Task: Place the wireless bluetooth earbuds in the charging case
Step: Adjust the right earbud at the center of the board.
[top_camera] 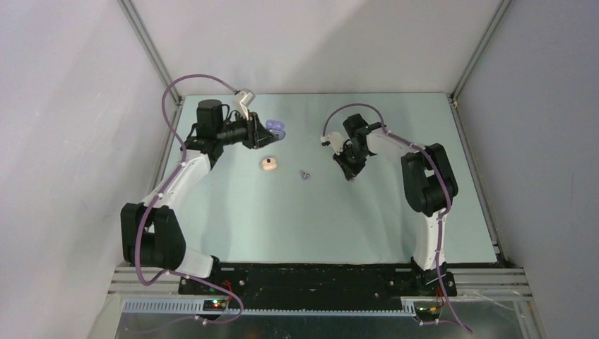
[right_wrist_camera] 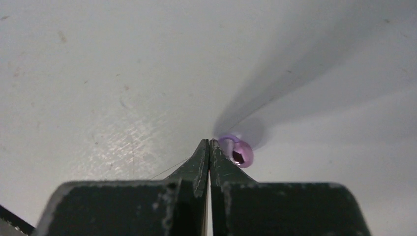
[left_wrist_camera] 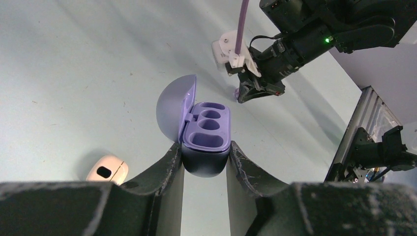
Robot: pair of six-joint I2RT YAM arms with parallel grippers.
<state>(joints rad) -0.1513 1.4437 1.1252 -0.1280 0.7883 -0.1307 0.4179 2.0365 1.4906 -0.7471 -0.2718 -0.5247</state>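
My left gripper point(left_wrist_camera: 204, 147) is shut on the base of the purple charging case point(left_wrist_camera: 207, 133). The case is held above the table with its lid point(left_wrist_camera: 173, 109) swung open and its sockets empty. In the top view the charging case point(top_camera: 276, 128) sits at the back left, at my left gripper point(top_camera: 264, 133). My right gripper point(right_wrist_camera: 209, 143) is shut, tips down at the table, with nothing between its fingers. A purple earbud point(right_wrist_camera: 240, 153) lies against the outside of its right finger. Another purple earbud point(top_camera: 305, 174) lies on the table left of my right gripper point(top_camera: 350, 176).
A cream-white case point(top_camera: 268, 164) lies on the table between the arms, nearer the left one; it also shows in the left wrist view point(left_wrist_camera: 107, 170). White walls and metal frame posts point(top_camera: 148, 49) close in the table at the back and sides.
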